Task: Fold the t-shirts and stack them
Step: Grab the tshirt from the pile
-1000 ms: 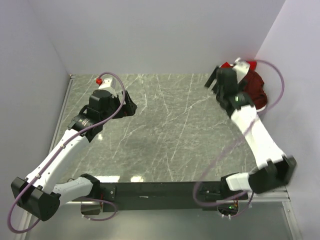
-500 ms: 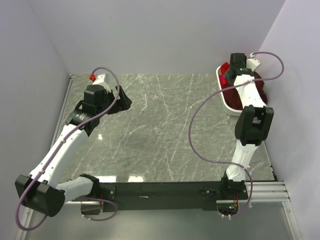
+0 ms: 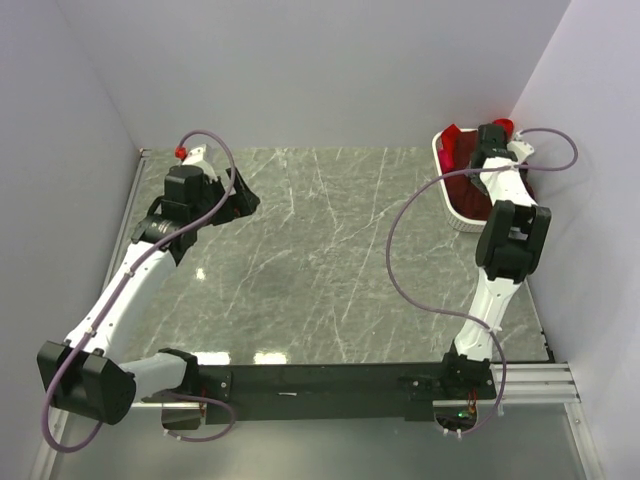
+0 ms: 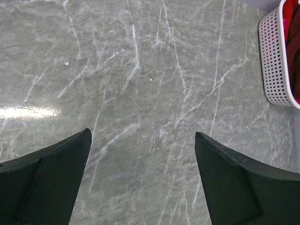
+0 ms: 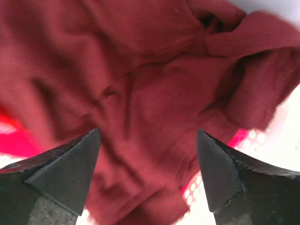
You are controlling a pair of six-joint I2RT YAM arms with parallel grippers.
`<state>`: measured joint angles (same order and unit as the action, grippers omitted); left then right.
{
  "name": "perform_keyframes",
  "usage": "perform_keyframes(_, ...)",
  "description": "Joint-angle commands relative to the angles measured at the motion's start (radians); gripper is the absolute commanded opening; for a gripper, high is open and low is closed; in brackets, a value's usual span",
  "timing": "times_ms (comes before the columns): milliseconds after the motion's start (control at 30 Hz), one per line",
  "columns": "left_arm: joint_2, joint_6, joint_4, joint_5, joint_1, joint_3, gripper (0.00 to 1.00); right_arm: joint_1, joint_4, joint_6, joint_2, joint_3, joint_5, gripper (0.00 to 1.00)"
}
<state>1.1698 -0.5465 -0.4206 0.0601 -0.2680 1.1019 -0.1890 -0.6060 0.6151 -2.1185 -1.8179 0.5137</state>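
Edged leftward since a second ago, the left gripper hangs splayed and empty over the table. At far right, the right gripper has swung over the basket, jaws spread wide above the crumpled t-shirts inside, none pinched.

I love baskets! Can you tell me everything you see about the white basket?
The white basket looks plastic, its wall dotted with rows of small holes. It stands upright on the grey marbled table, at its far right corner. Red t-shirts fill it, a dark maroon one on top. The right gripper hovers open over the pile.
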Motion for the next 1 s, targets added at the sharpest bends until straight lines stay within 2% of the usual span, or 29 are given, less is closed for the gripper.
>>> perform_keyframes(0,0.019,-0.012,0.037,0.026,0.009,0.024,0.98,-0.017,-0.015,0.034,-0.073,-0.037,0.014,0.85)
perform_keyframes(67,0.022,-0.012,0.042,0.026,0.012,0.023,0.98,-0.023,-0.02,0.038,-0.084,-0.034,0.011,0.82)
perform_keyframes(133,0.025,-0.015,0.042,0.03,0.016,0.021,0.98,-0.024,0.015,0.034,-0.074,0.0,0.014,0.73)
perform_keyframes(167,0.027,-0.016,0.045,0.035,0.019,0.019,0.98,-0.026,0.018,0.034,-0.067,0.008,0.017,0.65)
perform_keyframes(200,0.028,-0.018,0.046,0.04,0.021,0.016,0.97,-0.029,0.021,0.034,-0.057,0.015,0.017,0.4)
perform_keyframes(300,0.027,-0.02,0.049,0.043,0.026,0.009,0.97,-0.029,0.014,0.051,-0.009,0.023,0.046,0.0)
perform_keyframes(600,0.019,-0.021,0.054,0.055,0.03,0.007,0.97,0.009,0.018,0.011,0.213,0.005,0.13,0.0)
perform_keyframes(767,0.01,-0.023,0.057,0.058,0.033,0.006,0.97,0.095,0.057,-0.038,0.336,0.005,0.193,0.0)
perform_keyframes(833,0.004,-0.021,0.059,0.058,0.035,0.004,0.97,0.131,0.093,-0.073,0.394,0.015,0.265,0.0)
perform_keyframes(967,-0.009,-0.023,0.062,0.058,0.036,-0.002,0.97,0.181,0.127,-0.116,0.46,-0.023,0.247,0.0)
